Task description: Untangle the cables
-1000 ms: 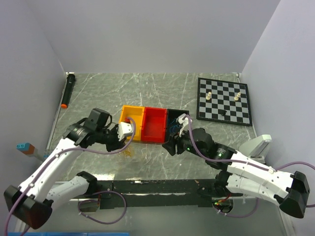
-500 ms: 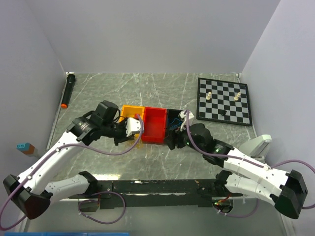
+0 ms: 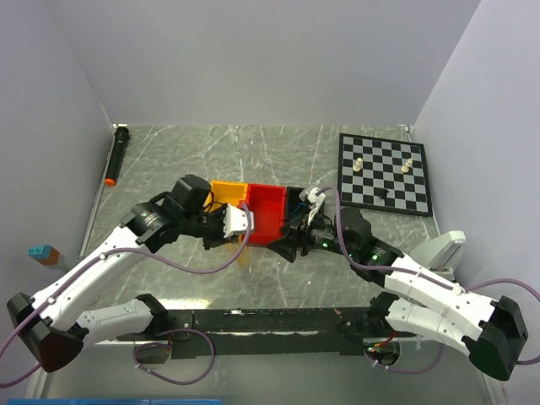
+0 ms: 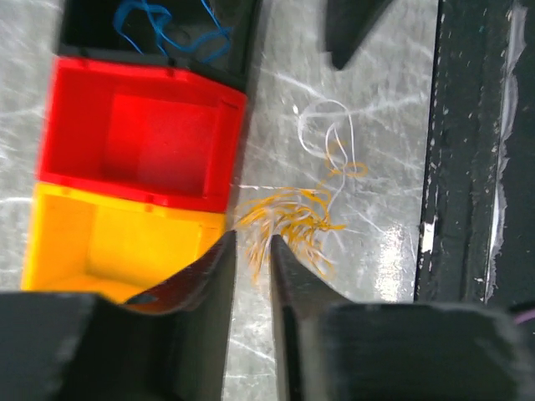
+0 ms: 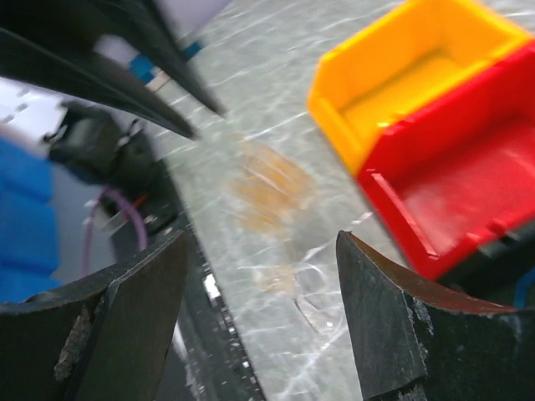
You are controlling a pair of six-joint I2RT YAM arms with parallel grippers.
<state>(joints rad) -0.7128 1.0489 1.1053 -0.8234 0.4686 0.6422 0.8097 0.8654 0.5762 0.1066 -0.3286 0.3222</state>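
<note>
Hovering left claw (image 4: 251,251) narrowly parted, empty, at yellow cables (image 4: 288,221) in mid-air beside red bin (image 4: 134,134) | right claw (image 5: 263,276) wide open, empty | risk: white wire (image 4: 326,134) looks looped through yellow, lifting one drags both

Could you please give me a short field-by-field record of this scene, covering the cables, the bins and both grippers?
yellow cable: tangled bundle falling above the table, beside the bins
white cable: loose loop falling above the table, overlapping the yellow cable
blue cable: inside the black bin
red bin: empty, between the black and yellow bins
yellow bin: empty
left gripper: narrowly open, tips at the yellow cable's edge
right gripper: wide open above the table, holding nothing
</note>
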